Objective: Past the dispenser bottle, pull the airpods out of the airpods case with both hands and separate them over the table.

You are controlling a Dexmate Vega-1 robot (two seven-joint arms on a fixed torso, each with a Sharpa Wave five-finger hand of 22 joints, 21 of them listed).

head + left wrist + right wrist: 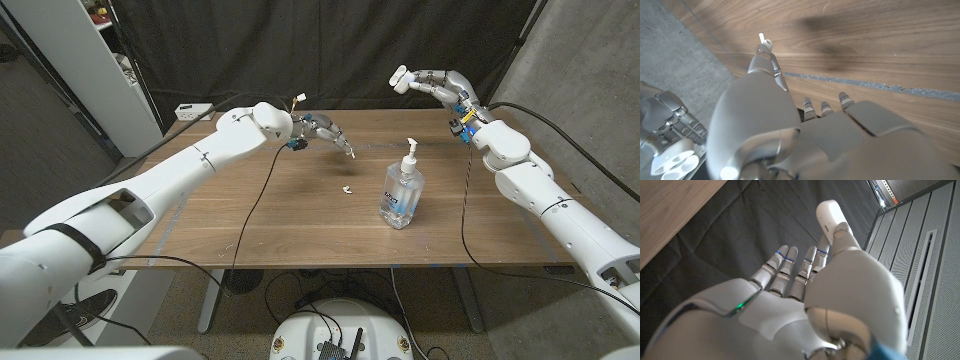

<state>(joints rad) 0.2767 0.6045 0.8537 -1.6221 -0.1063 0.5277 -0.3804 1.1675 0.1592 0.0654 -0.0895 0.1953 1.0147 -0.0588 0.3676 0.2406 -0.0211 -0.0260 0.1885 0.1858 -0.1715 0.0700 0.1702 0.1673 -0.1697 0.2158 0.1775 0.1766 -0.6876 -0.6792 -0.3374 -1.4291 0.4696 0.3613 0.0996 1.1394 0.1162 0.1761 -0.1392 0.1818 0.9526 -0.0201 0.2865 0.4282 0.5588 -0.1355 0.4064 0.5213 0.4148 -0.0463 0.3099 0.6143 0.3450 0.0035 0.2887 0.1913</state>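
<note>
- The right hand point(432, 82) is raised above the far right part of the bench point(300, 225), holding the white airpods case point(400, 77) pinched between thumb and fingers; the right wrist view shows the case point(830, 216) at the fingertips against the black curtain point(740, 245).
- The left hand point(325, 133) hangs over the far middle of the bench, fingers pointing down and to the right, with one airpod point(763, 41) pinched at its fingertips (the left wrist view shows the white stem sticking out above the wood grain).
- A second small white piece, seemingly the other airpod point(346, 188), lies on the bench, well apart from both hands and just left of the dispenser bottle point(401, 190).
- The dispenser bottle stands upright, clear with a white pump, nearer the robot than either hand.
</note>
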